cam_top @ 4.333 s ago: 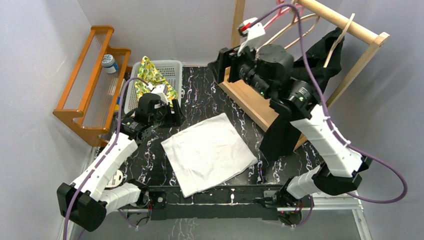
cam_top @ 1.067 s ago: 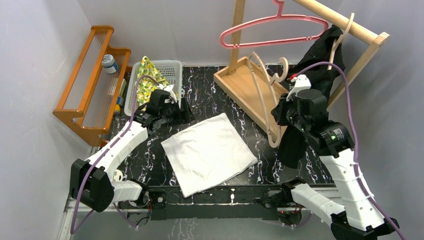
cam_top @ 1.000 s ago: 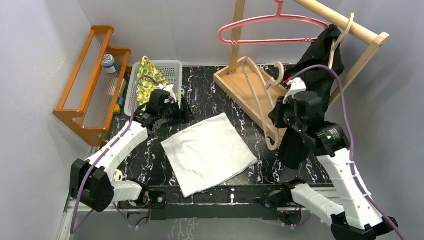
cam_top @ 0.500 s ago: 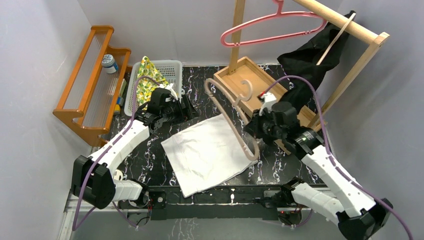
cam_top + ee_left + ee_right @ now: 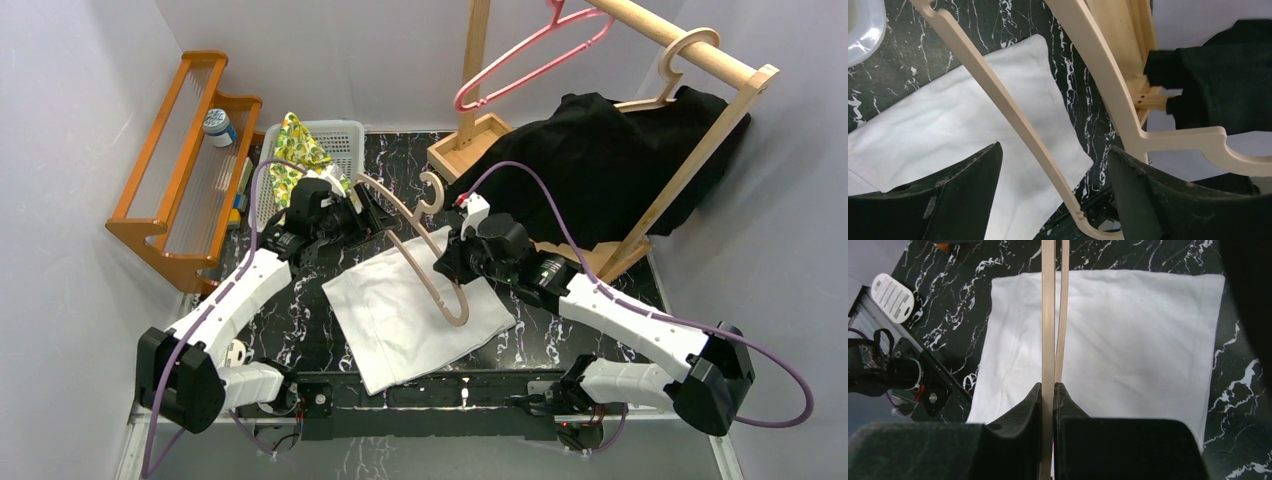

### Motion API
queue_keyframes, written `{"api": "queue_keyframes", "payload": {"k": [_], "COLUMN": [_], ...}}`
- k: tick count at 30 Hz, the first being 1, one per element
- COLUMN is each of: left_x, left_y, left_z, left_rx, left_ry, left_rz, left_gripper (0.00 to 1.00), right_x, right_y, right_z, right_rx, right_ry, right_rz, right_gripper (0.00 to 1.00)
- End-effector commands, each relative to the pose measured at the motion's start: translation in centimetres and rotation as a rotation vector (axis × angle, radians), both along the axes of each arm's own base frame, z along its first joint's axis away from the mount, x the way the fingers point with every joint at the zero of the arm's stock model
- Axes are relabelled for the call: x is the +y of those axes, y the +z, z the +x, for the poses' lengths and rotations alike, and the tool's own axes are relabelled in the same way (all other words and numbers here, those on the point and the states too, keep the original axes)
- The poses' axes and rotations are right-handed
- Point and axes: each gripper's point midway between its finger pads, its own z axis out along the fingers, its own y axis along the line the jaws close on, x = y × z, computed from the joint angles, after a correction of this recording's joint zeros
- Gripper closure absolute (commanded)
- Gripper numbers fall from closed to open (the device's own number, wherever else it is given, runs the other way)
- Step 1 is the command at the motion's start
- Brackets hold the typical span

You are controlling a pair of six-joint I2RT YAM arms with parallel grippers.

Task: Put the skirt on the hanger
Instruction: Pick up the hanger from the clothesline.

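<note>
The white skirt (image 5: 415, 305) lies folded flat on the black marble table (image 5: 400, 190). Over it hangs a beige hanger (image 5: 420, 272), tilted, its hook (image 5: 432, 188) pointing toward the back. My right gripper (image 5: 452, 268) is shut on the hanger; in the right wrist view the pads (image 5: 1035, 400) pinch the thin hanger (image 5: 1048, 315) edge-on above the skirt (image 5: 1128, 340). My left gripper (image 5: 368, 215) is open at the hanger's left end. In the left wrist view one hanger arm (image 5: 1013, 110) runs between its open jaws (image 5: 1054, 148) without touching them, with the skirt (image 5: 948, 125) underneath.
A wooden clothes rack (image 5: 690, 45) at the back right carries a pink hanger (image 5: 520, 60) and a black garment (image 5: 600, 170) on a second beige hanger (image 5: 680, 60). A white basket (image 5: 340, 130) with yellow patterned cloth (image 5: 300, 150) and an orange shelf (image 5: 180, 160) stand at the left.
My right arm has carried the beige hanger down from the rack and leftward until it hangs over the skirt. The black garment has swung and spread out. My left gripper reached in to the hanger's left end.
</note>
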Motion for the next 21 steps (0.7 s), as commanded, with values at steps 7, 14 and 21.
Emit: {"api": "queue_keyframes", "payload": {"k": [7,14,21], "left_x": [3.7,4.6,4.2], "left_y": [7.3,4.4,2.2], "left_z": [1.9,4.0,4.4], "left_rx": [-0.095,0.082,0.198], "left_ry": [0.284,0.256,0.217], "left_rz": [-0.105,-0.02,0.015], "left_gripper": [0.19,0.18,0.19], "right_x": [2.9,2.0,1.6], "right_y": [2.2,1.6,2.8], "right_z": [-0.1,0.5,0.7], "right_rx": [-0.105,-0.194,-0.268], "right_ry": [0.154,0.183,0.197], "right_rz": [0.09,-0.02,-0.029], "right_gripper": [1.0,1.0,1.0]}}
